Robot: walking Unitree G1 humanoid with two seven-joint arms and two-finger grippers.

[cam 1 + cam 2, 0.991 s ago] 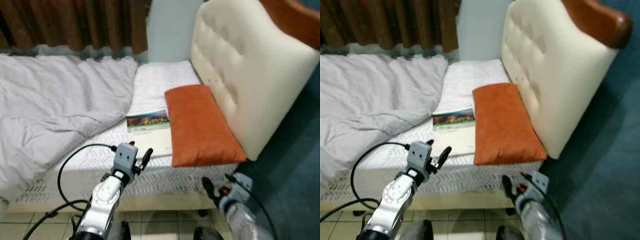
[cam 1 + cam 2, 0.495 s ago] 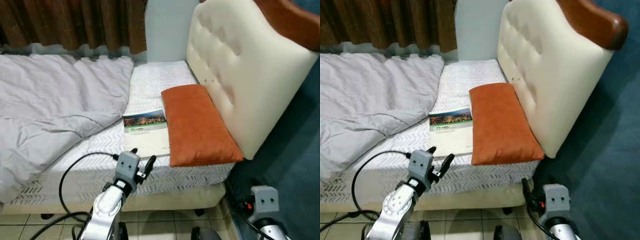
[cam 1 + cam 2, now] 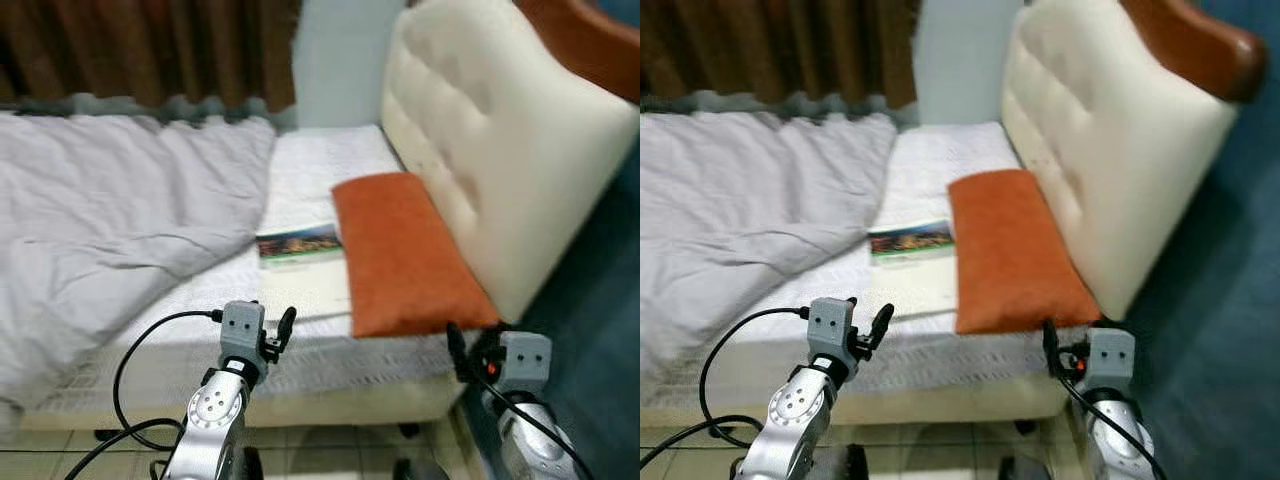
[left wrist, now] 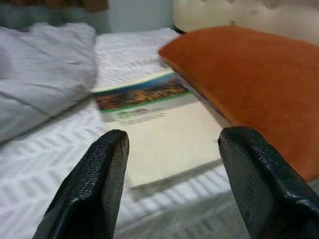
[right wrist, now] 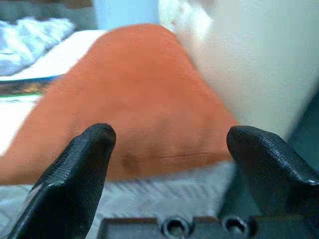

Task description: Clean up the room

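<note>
A book point(image 3: 303, 268) with a green and photo cover lies flat on the white mattress point(image 3: 320, 165), touching the long edge of an orange pillow point(image 3: 405, 250). A rumpled grey duvet point(image 3: 110, 215) covers the bed's left part. My left gripper point(image 3: 868, 312) is open at the bed's near edge, facing the book point(image 4: 154, 119); its fingers point(image 4: 92, 191) are empty. My right gripper point(image 3: 472, 350) is open by the bed's near right corner, facing the pillow's point(image 5: 139, 94) near end with nothing held.
A cream padded headboard point(image 3: 490, 150) with a brown wooden top stands right of the pillow. Brown curtains point(image 3: 150, 45) hang behind the bed. Tiled floor point(image 3: 330, 450) runs along the bed's near side, and a dark blue wall stands at the right.
My right gripper has come up toward the pillow's near end. The left gripper stays near the bed edge. The head camera has shifted slightly and the picture is blurred.
</note>
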